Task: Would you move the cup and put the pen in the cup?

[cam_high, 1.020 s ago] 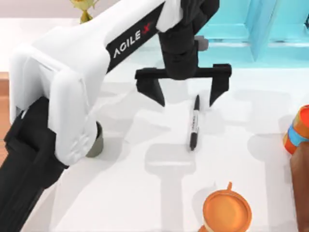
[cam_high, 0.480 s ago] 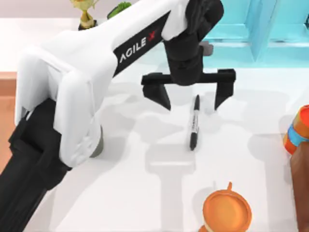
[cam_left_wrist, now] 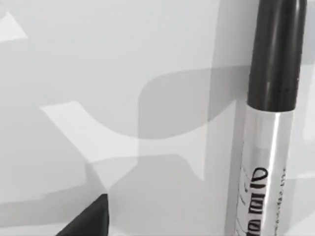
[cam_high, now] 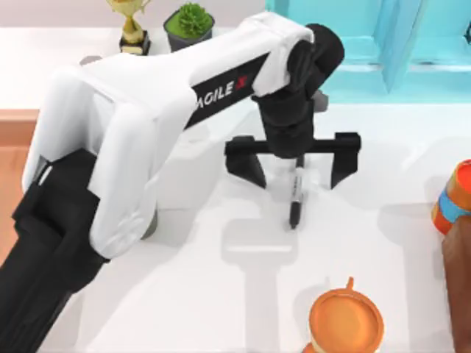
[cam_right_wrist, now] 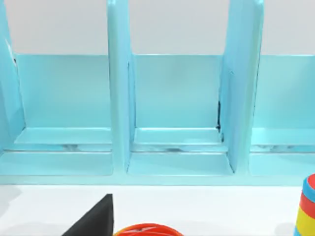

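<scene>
Left hand (cam_high: pixel 292 168) of an AgileX arm hangs over the white surface (cam_high: pixel 221 294) with its two black fingers (cam_high: pixel 246 159) spread wide apart, straddling the upper end of the pen (cam_high: pixel 296 193), which lies flat beneath and runs out below the hand. Seen from the left wrist, the pen's (cam_left_wrist: pixel 268 118) black end and white label band sit close under the camera. An orange mug (cam_high: pixel 346 320) stands well below the hand.
</scene>
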Robot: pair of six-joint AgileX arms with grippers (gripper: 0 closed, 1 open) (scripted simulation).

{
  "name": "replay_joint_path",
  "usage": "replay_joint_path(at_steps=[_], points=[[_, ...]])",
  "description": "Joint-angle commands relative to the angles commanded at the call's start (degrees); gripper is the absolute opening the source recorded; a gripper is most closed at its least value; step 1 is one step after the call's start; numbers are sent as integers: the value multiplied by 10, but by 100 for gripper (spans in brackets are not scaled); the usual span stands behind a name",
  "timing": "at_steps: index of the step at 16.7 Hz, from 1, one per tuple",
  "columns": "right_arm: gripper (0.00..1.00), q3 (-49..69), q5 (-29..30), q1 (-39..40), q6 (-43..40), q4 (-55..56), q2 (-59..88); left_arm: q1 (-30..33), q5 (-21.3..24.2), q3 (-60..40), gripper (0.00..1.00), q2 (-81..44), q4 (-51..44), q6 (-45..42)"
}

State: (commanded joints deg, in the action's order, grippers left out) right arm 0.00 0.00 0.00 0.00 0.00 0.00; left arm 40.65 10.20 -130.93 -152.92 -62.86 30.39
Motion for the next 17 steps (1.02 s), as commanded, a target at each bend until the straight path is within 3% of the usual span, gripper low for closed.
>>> replay_joint_path(at_steps=[4,17], points=[[100,0,0,0,0,0,0,1,0,4,100,-1,5,1],[100,0,0,0,0,0,0,1,0,4,2,-1,5,1]])
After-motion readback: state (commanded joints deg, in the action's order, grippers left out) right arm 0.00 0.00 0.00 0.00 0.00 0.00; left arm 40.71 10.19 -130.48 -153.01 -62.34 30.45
